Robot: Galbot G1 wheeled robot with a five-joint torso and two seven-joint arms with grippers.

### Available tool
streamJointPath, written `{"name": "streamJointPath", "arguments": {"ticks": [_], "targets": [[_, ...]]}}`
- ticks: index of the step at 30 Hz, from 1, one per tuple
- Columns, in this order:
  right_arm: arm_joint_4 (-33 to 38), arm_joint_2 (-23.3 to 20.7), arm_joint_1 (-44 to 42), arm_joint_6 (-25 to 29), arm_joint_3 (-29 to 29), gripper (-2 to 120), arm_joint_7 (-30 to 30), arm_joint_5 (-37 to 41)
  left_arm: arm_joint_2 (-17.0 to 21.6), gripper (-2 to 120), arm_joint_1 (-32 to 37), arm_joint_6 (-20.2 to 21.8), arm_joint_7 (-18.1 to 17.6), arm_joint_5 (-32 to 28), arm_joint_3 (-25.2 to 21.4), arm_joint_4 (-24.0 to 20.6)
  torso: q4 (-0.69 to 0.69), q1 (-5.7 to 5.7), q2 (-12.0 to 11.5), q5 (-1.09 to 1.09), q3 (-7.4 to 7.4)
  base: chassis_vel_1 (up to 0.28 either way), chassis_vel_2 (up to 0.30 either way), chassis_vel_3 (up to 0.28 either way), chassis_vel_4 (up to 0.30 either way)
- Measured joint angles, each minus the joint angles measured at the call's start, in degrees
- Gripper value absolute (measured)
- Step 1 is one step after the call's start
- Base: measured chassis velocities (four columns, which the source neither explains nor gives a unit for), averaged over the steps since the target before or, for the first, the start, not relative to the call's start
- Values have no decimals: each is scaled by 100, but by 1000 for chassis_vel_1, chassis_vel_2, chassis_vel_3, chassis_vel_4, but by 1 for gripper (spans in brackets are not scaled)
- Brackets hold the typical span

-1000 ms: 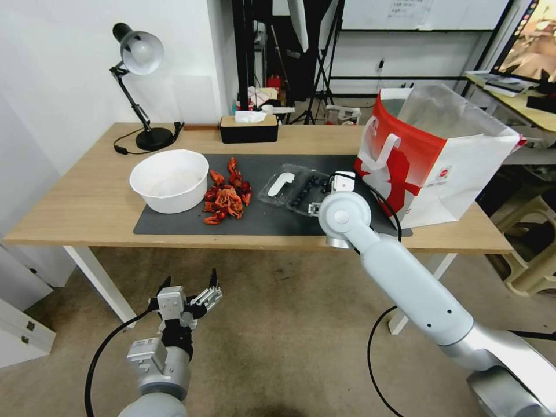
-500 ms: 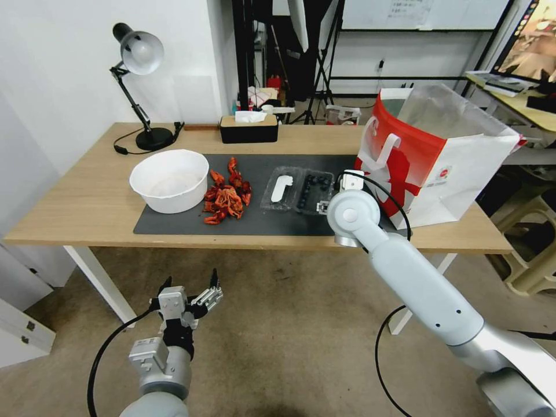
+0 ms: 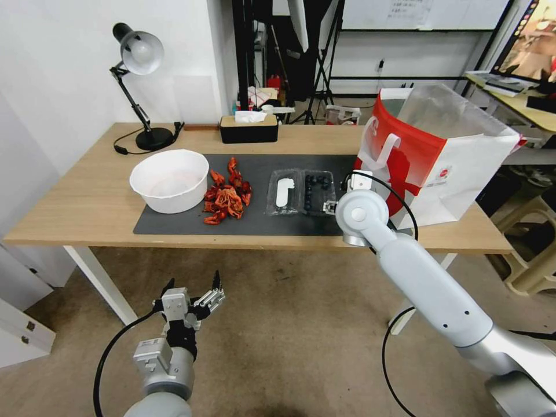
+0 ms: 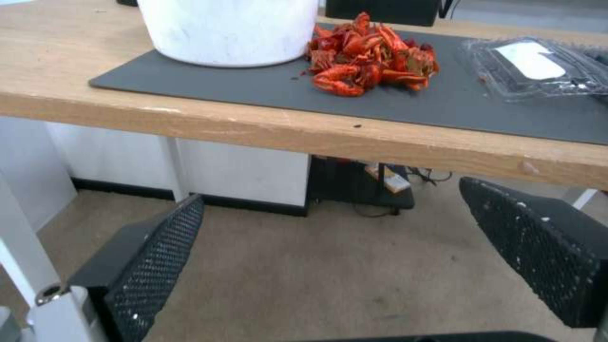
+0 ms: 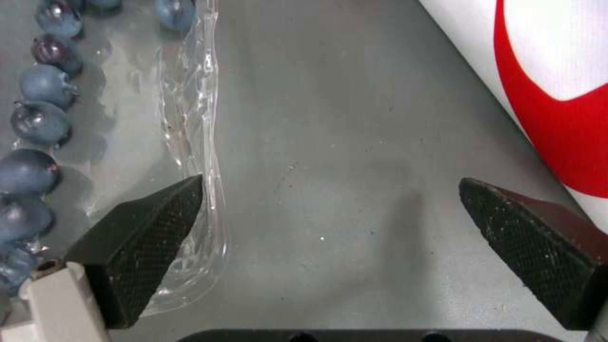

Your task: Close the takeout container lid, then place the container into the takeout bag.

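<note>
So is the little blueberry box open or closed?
Open. The takeout container lies spread flat on the mat, its lid with the white label beside the blueberries, not over them.

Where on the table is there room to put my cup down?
Bare wood lies left of the bowl, between the lamp and the tissue box, and along the front edge. The mat is crowded: crayfish shells, the open container, the right gripper and the bag.

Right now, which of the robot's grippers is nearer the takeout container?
The right. The right gripper hangs open at the takeout container's edge, beside the takeout bag. The left gripper is held open in front of the table.
</note>
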Motion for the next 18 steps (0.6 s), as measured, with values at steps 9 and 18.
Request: {"name": "streamJointPath", "arguments": {"ticks": [9, 18], "targets": [[-67, -54, 43, 0, 3, 100, -86, -6, -19, 100, -34, 6, -6, -12, 10, 52, 0, 0, 0, 0, 0, 0, 0, 0, 0], [-76, -85, 63, -2, 7, 100, -197, -36, -36, 100, -12, 14, -12, 5, 3, 41, 0, 0, 0, 0, 0, 0, 0, 0, 0]]}}
